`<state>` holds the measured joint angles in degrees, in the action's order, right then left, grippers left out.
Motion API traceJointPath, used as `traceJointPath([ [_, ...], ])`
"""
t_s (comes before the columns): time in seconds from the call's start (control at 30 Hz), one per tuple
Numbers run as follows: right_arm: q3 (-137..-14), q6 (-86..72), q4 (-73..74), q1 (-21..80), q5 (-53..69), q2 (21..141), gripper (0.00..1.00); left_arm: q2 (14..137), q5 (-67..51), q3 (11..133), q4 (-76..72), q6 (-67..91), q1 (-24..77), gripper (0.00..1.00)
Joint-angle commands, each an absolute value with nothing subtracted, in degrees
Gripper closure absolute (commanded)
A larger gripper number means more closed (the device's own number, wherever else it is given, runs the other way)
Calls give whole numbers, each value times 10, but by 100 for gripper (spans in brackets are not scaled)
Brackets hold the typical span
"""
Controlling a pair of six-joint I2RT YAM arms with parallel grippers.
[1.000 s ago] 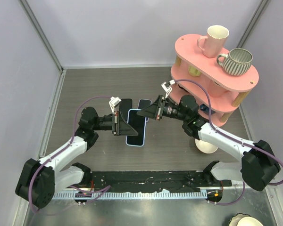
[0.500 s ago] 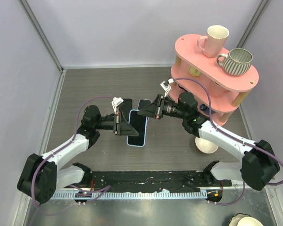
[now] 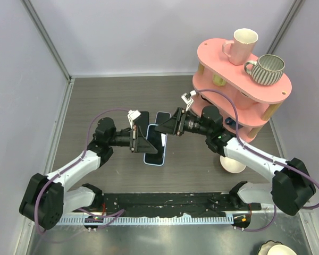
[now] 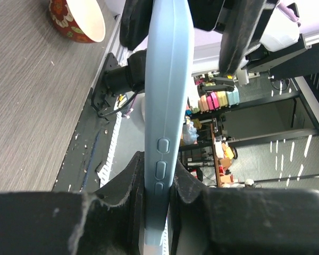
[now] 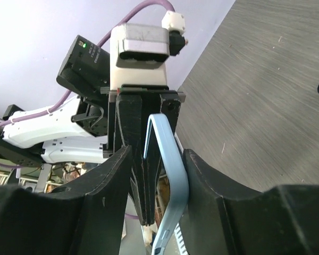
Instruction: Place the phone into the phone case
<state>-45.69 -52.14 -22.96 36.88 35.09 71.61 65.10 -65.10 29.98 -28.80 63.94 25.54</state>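
Two grippers on one phone case [image 3: 155,155], held off the table [image 3: 95,101] over its middle. Left gripper [image 4: 158,212] is clamped across the case's thickness on its left long edge, by the side buttons. Right gripper [image 5: 160,175] straddles the far right corner with fingers apart. The case may brush one pad, but no squeeze is visible.

Long axis runs roughly from near edge to far edge of the table, broad face up toward the overhead camera. Key relation: left fingers come in from the side and pinch, right fingers only bracket the far end, so my read is the left arm carries it alone.

Case is light blue, matte, rubbery-looking, with rounded corners and raised buttons. Dark panel [image 3: 154,141] fills it. Seated phone or bare lining, cannot tell. Black slabs [image 3: 162,116] lie flat on the grey wood-grain table just beyond, toward the far edge.
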Motion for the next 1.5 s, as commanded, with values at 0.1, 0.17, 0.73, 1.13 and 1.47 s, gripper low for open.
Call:
traceJointPath([
  [0.1, -391, -574, -351, 376, 402, 662, 55, 621, -585, 334, -335, 684, 258, 100],
  [0.17, -369, -596, -390, 379, 406, 654, 56, 619, -570, 336, -348, 698, 258, 100],
  [0.73, -328, -604, -398, 396, 374, 614, 69, 603, -537, 330, -329, 698, 258, 100],
  [1.13, -282, -592, -411, 446, 396, 621, 62, 581, -480, 338, -305, 683, 258, 100],
  [1.47, -286, -559, -315, 446, 332, 563, 99, 560, -455, 356, -173, 576, 258, 100],
])
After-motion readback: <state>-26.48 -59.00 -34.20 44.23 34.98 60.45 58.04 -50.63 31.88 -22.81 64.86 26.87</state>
